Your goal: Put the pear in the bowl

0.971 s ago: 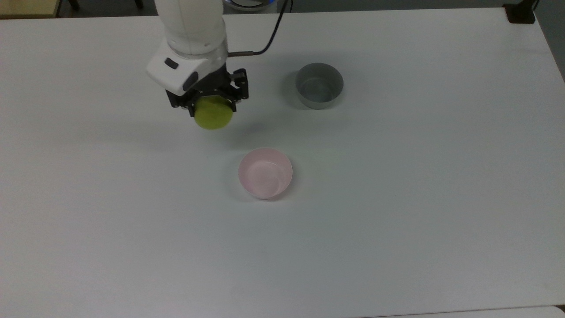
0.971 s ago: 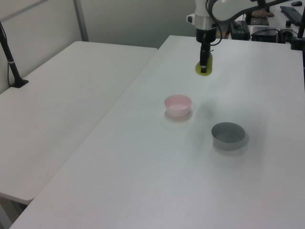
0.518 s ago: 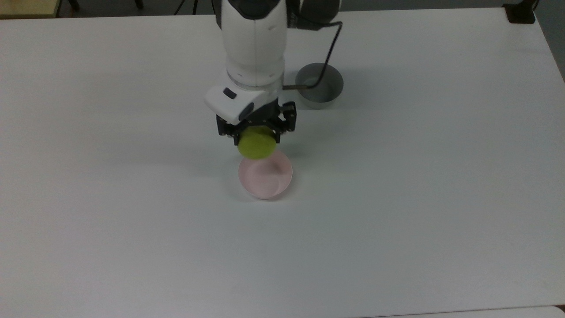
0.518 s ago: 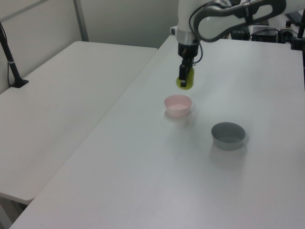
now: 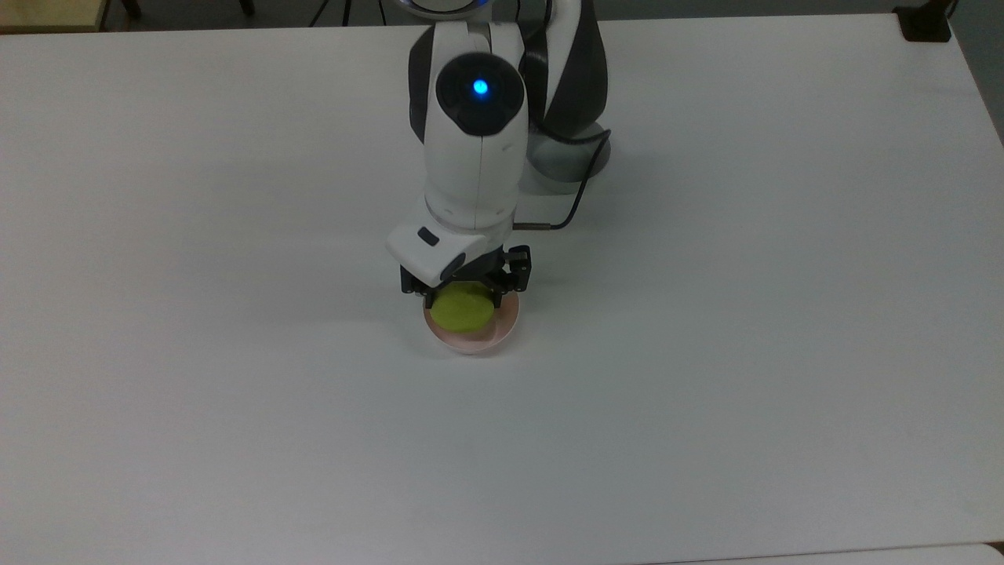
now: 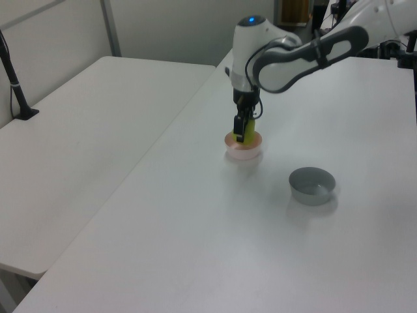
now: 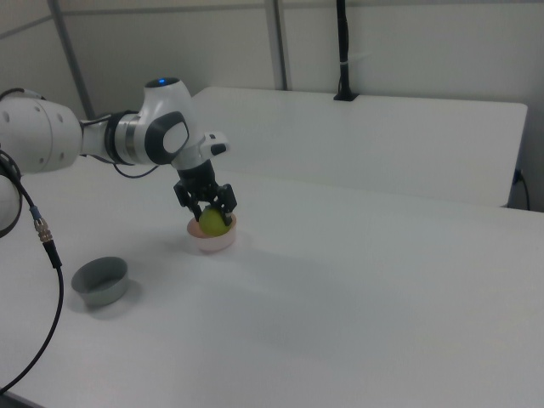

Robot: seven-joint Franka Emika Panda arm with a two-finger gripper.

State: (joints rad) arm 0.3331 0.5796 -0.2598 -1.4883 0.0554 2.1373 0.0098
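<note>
No readable text or labels

I work at a broad white table (image 5: 745, 353) with a smooth matte top under soft, even light. Beside it, with a narrow seam between the two, stands a second white table (image 6: 85, 143); a dark post (image 7: 342, 51) is clamped upright at its far edge, seen at the left view's left and at the top of the right view. Behind that run pale partition walls (image 7: 425, 42) divided by slim grey uprights (image 6: 109, 27). At the top view's upper right corner sits a dark clamp (image 5: 925, 23).
</note>
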